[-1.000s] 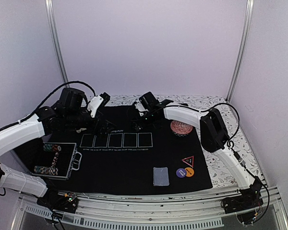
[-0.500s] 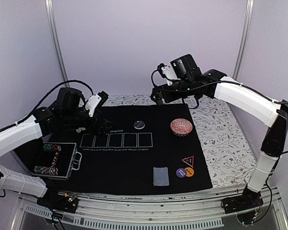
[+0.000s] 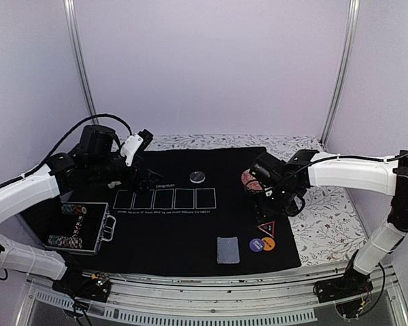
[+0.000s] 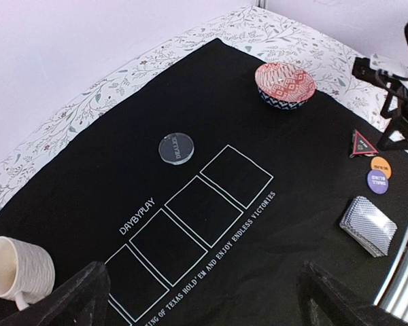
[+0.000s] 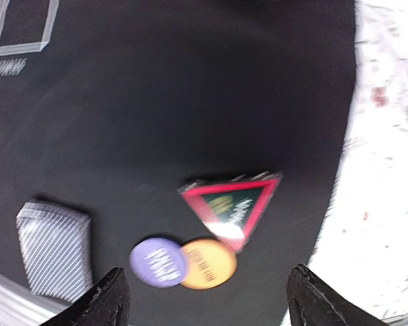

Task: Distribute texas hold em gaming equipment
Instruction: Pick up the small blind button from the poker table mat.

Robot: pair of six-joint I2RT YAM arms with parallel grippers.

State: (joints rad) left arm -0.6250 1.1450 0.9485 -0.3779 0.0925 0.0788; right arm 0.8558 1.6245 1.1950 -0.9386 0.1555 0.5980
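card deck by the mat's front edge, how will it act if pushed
The card deck looks a loose, slightly skewed stack, so it would probably spread. Lying flat on the mat, it likely offers little edge to grip.

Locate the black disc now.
Top view: the black disc lies just beyond the printed card boxes, near their right end, left of the red patterned bowl.

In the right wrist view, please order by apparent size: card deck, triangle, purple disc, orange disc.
1. card deck
2. triangle
3. purple disc and orange disc: they look alike, so I do not rank them.
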